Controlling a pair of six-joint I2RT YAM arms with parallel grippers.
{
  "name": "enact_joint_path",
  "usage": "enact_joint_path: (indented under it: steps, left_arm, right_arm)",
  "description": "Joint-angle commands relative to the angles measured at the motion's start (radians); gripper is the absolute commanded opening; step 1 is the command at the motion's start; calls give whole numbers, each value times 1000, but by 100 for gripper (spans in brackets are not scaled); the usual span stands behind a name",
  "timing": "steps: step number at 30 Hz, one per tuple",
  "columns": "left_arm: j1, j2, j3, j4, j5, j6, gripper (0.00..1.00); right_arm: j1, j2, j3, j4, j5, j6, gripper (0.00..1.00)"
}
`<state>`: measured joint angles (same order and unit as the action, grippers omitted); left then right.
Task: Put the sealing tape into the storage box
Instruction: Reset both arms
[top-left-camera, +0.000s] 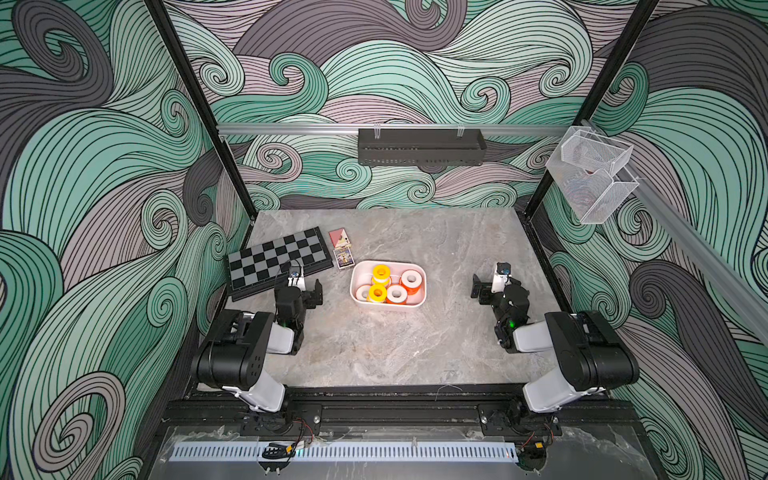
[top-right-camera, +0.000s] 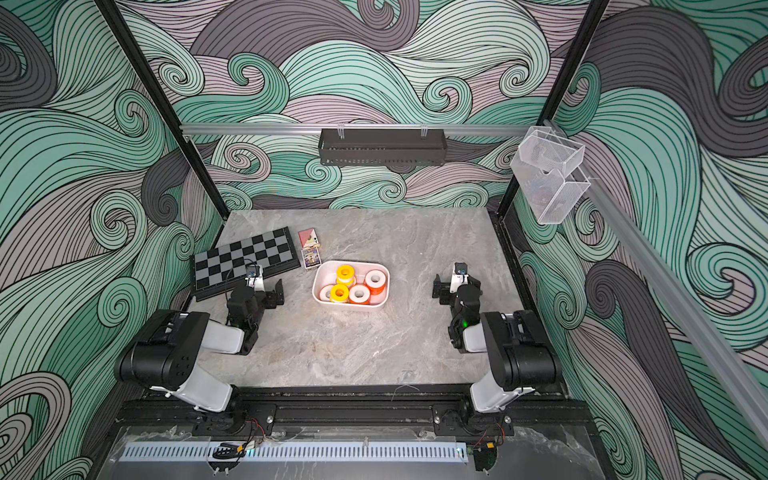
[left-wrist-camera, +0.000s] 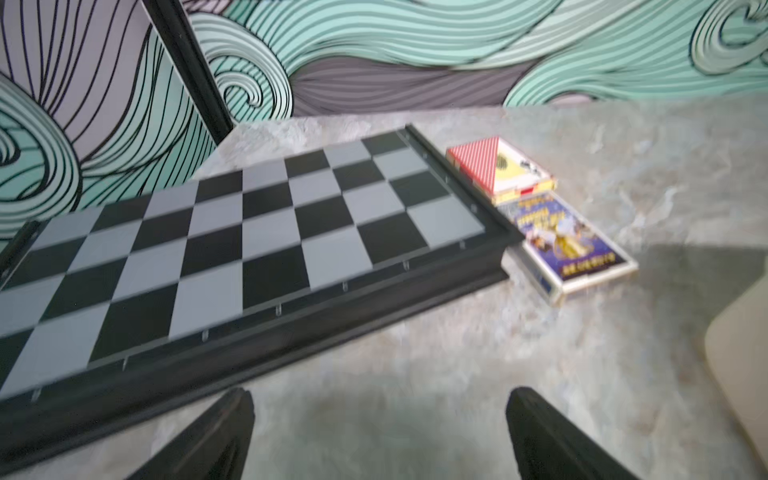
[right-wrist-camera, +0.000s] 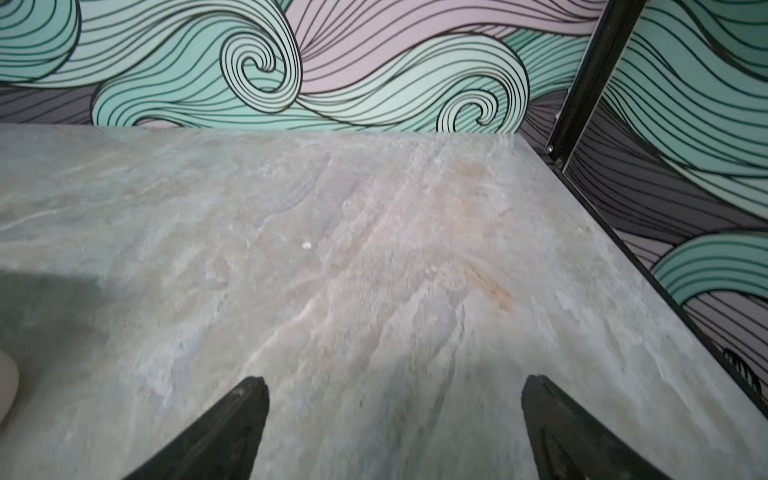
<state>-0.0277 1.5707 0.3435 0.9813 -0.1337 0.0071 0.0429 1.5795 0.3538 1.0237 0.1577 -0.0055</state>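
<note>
You can see the sealing tape (top-left-camera: 388, 286), orange-sided and yellow rolls, piled inside the white storage box (top-left-camera: 389, 306) mid-worktop (top-left-camera: 395, 353). Two card boxes (top-left-camera: 343, 249) and a chessboard (top-left-camera: 278, 259) lie to its left. The left gripper (left-wrist-camera: 380, 399) and right gripper (right-wrist-camera: 397, 380) flank it, jaws wide apart and empty.

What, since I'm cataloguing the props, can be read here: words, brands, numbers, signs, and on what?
Nothing reads clearly.
Blue card box: yellow lettering, too blurred to read.
Red card box: printed emblem, no legible words.
Sealing tape, storage box, chessboard: no text visible.
</note>
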Motion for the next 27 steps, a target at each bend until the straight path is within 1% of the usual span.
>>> enact_joint_path:
  steps: [1,3,4,6,8,27]
  left_arm:
    - [84,-16,64,-119,238,-54,99]
    - [92,20,59,-48,260,-52,99]
    - [94,15,54,-56,288,-47,99]
    - [91,9,74,-102,296,-41,99]
    - [90,16,66,-73,302,-35,99]
    - [89,14,69,-81,301,-35,99]
  right_arm:
    - [-8,-9,24,-73,-46,-16,99]
    - [-10,-21,31,-100,-48,-14,99]
    - [-11,-21,26,-93,-48,-14,99]
    - [-11,-18,16,-60,-50,-17,99]
    - [-10,-18,17,-68,-50,-16,99]
    - [-9,-18,17,-68,-51,-17,99]
